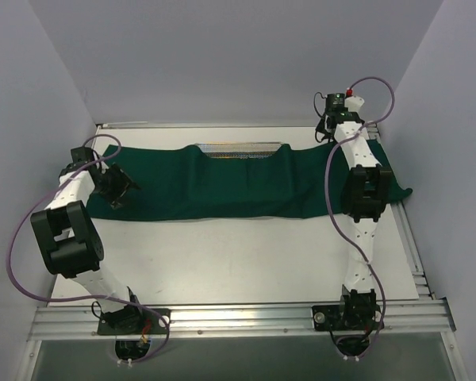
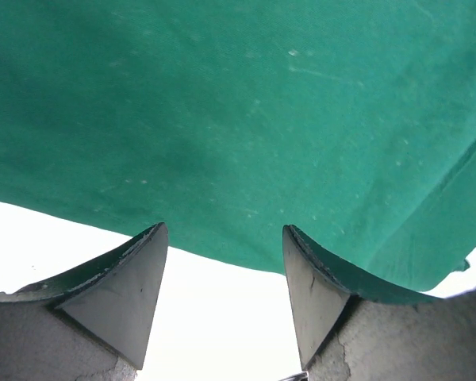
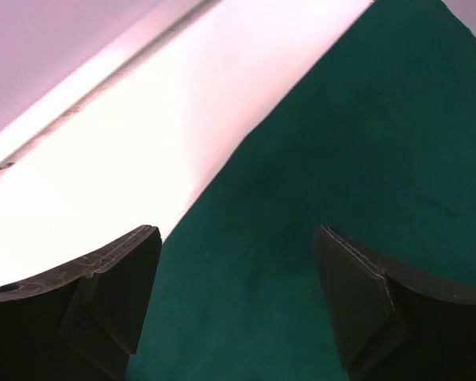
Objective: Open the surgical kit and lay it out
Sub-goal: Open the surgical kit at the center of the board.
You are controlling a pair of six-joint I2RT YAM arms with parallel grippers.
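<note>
The surgical kit's dark green cloth (image 1: 222, 186) lies spread in a long band across the back of the table. Only the back rim of the silver wire-mesh tray (image 1: 239, 149) pokes out from under it at the middle. My left gripper (image 1: 117, 189) hovers over the cloth's left end and is open. In the left wrist view the cloth (image 2: 238, 119) fills the frame beyond the open, empty left gripper (image 2: 222, 230), with its near edge crossing between the fingertips. My right gripper (image 1: 330, 131) is open above the cloth's back right edge. Green cloth (image 3: 357, 175) shows beneath the right gripper (image 3: 236, 234), which holds nothing.
The white tabletop (image 1: 238, 262) runs from the cloth to the arm bases. Grey walls close in the left, back and right. A metal rail (image 1: 238, 319) runs along the near edge. The cloth's right end (image 1: 403, 192) hangs past the table's right side.
</note>
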